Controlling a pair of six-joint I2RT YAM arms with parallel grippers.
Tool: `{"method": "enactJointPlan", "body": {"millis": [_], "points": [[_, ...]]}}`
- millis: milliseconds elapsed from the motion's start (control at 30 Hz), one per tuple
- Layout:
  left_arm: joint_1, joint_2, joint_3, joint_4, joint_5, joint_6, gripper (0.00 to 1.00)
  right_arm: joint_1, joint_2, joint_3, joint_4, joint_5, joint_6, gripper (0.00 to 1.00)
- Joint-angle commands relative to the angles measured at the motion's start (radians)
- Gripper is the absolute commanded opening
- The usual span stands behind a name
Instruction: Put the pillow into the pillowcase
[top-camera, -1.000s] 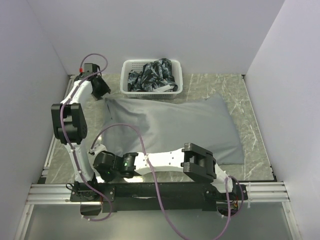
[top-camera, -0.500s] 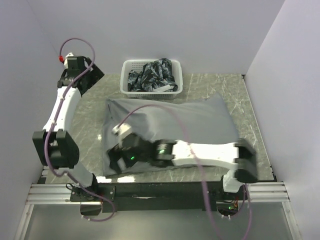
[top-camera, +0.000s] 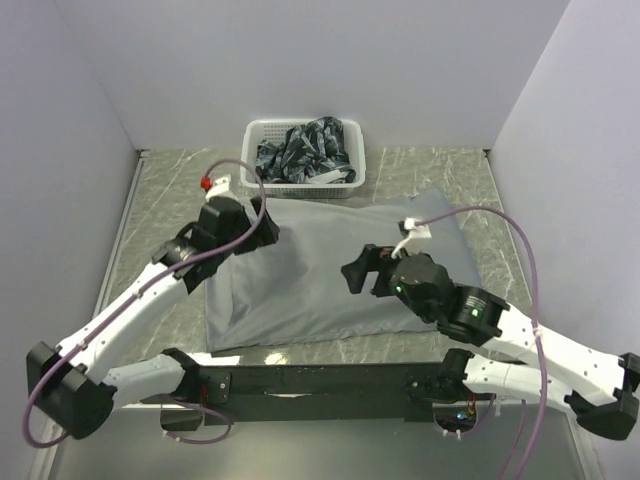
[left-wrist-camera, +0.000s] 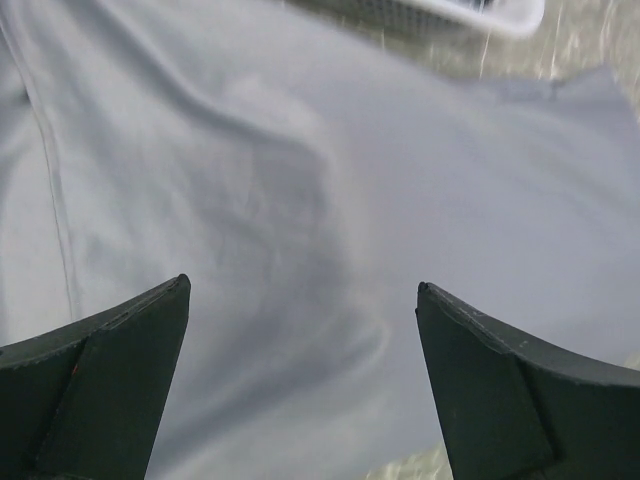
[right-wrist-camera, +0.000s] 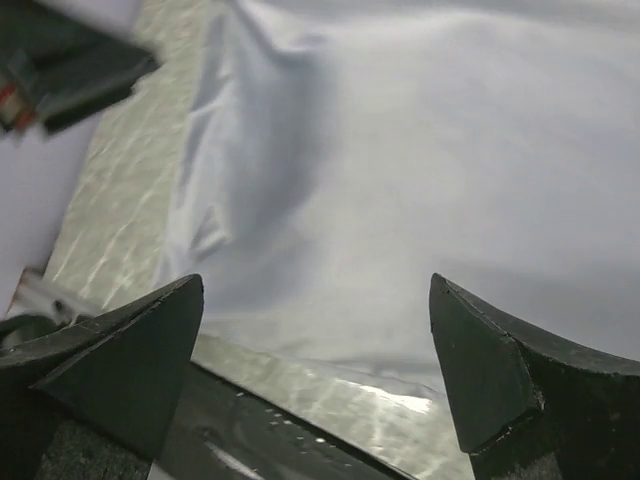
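Both my left fingers (left-wrist-camera: 90, 390) and right fingers (right-wrist-camera: 110, 360) are hovering open, empty; pinching the pillowcase (top-camera: 320, 275) just below risks dragging only loose fabric.

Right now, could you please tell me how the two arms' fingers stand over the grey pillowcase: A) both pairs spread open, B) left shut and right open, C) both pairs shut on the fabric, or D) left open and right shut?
A: the left wrist view shows the left arm's fingers spread wide over the pillowcase, and the right wrist view shows the right arm's fingers spread likewise, with nothing pinched.
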Motion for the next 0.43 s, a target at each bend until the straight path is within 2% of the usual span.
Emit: {"method": "enactJointPlan", "body": {"millis": [0, 233, 400], "points": [[-0.048, -0.117, -0.113, 0.058, -0.057, -0.021, 0.99, -0.016, -0.097, -0.077, -0.058, 0.122, 0.062, 1.00], [-0.056, -0.276, -0.254, 0.110, -0.014, -0.028, 0.99, -0.025, -0.161, -0.180, -0.063, 0.161, 0.092, 1.00], [-0.056, -0.275, -0.254, 0.105, -0.018, -0.014, 0.99, -0.023, -0.132, -0.167, -0.080, 0.176, 0.092, 1.00]]}}
